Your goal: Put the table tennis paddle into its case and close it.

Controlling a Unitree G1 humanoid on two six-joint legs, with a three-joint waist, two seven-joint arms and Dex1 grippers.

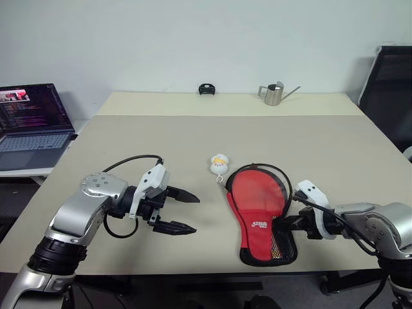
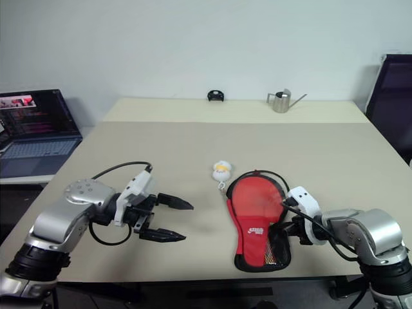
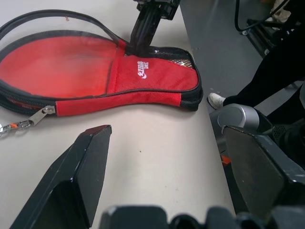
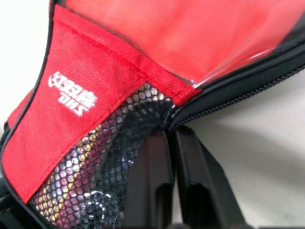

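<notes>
So the soft red paddle-shaped zip case (image 1: 259, 215) is lying flat near the right front of the beige counter (image 1: 193, 138), mesh end toward the near edge. The round red table tennis paddle (image 3: 57, 64) looks to be inside already: there's red rubber showing behind the clear panel, and the striped handle seems to sit under the black mesh, though that bit is hard to make out. The black zipper edge is still gaping around the round end, with the silver zipper pull (image 3: 40, 114) hanging off the left side.

The right gripper (image 4: 172, 157) sits at the case's right edge by the mesh, fingers almost together and pressed against the zipper seam. Can't tell whether it's pinching fabric or just touching it. My guess is it's there to steady the case.

The left gripper (image 1: 175, 210) hovers well left of the case, fingers spread wide and empty, pointed at it. Probably lined up for the pull, since zipping is what's left.

A small white and yellow toy (image 1: 219, 163) sits just beyond the case.
</notes>
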